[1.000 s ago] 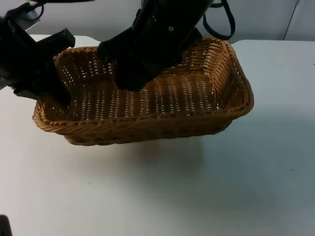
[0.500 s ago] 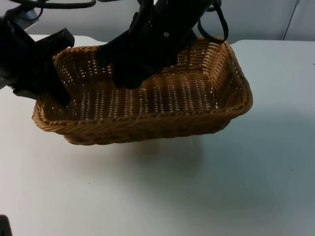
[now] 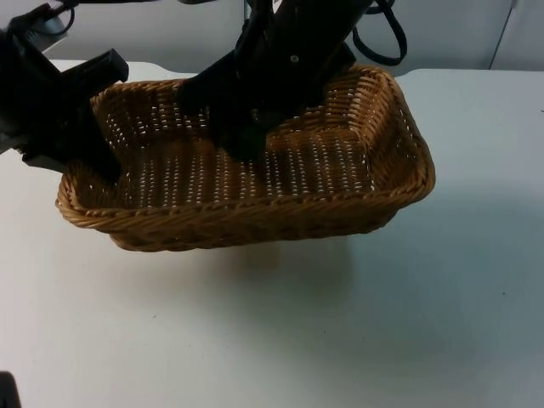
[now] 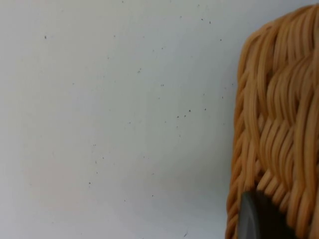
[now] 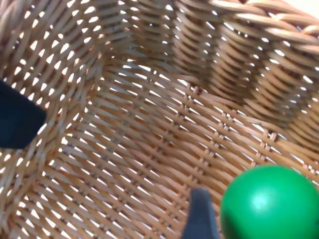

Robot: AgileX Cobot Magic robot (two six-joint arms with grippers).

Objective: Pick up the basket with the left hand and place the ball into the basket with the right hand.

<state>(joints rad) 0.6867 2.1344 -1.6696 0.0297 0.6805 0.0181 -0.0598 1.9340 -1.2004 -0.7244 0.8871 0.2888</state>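
Observation:
The woven wicker basket [image 3: 340,170] hangs a little above the white table, casting a shadow below. My left gripper [image 3: 92,161] is shut on the rim at the basket's left end. The left wrist view has the basket's wall [image 4: 279,124] beside a fingertip [image 4: 259,219]. My right gripper [image 3: 245,143] reaches down inside the basket, over its floor. In the right wrist view the green ball [image 5: 269,204] sits tight against a fingertip [image 5: 200,216] above the weave [image 5: 149,124], and the gripper is opening. From the top the right arm hides the ball.
White table [image 3: 272,340] stretches in front of and to the right of the basket. The grey partition wall [image 3: 450,30] stands behind. A dark finger of the left gripper [image 5: 15,122] pokes into the basket at its end.
My right gripper has shifted slightly to the right and lower inside the basket. The basket and the left arm have stayed put.

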